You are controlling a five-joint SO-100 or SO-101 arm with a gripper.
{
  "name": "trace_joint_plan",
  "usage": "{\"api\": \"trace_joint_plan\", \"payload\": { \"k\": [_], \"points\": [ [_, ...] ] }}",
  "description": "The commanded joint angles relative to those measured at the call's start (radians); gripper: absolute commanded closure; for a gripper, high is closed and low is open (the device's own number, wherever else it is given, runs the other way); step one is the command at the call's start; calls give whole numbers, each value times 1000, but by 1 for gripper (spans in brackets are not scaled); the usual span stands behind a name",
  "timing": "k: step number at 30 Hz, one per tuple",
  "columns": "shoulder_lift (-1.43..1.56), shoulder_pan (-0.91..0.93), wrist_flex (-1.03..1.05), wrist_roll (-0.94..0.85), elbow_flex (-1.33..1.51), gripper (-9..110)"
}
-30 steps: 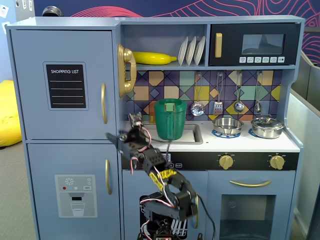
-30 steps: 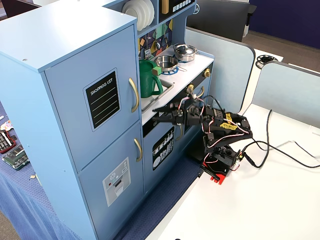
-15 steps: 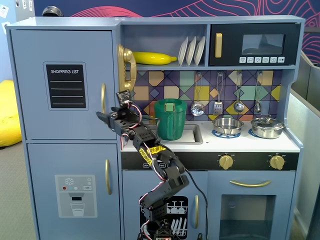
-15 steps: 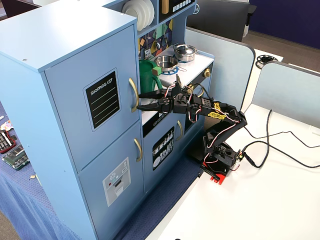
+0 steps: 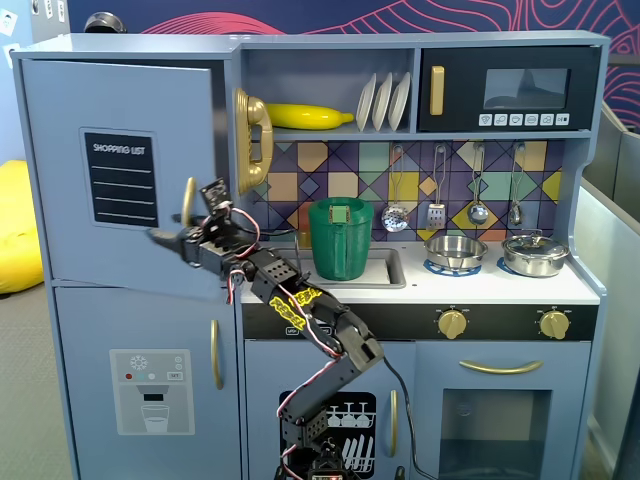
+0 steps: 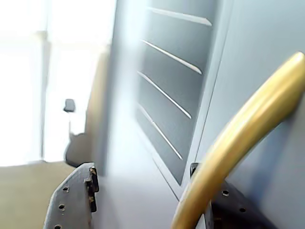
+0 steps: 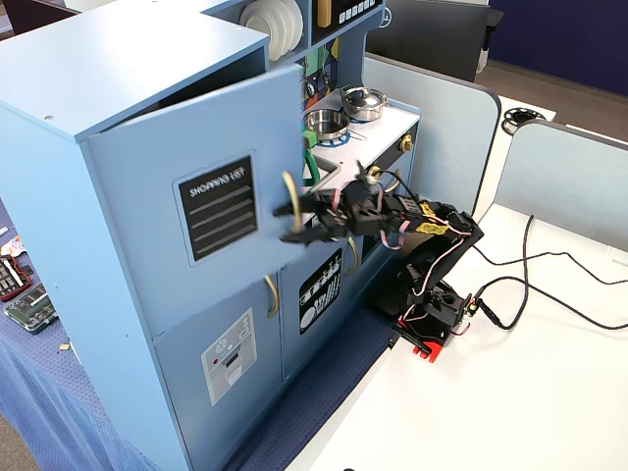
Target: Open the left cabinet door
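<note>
Green pitcher in sink

Arm extended; end effector fingers spread apart.

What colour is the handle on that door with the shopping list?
Gold. The handle on the shopping-list door shows best in the wrist view.

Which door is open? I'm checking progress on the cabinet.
The chalkboard door, upper left in both fixed views: it stands ajar, its handle edge swung outward by the gripper. The dispenser door below and the dishes door sit shut.
</note>
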Motion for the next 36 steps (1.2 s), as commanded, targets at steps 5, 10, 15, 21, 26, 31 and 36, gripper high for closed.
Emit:
{"api": "trace_joint_plan", "payload": {
  "k": [5,10,15,21,26,31,36],
  "points": [
    [278,-63,86,-28,120,86],
    [480,-2,176,-11,227,87],
    [560,224,253,133,245,91],
    [397,391,118,187,222,101],
    [253,324,-14,135,193,101],
    [186,187,-58,72,169,101],
    [201,3,-25,8,166,101]
  ]
}}
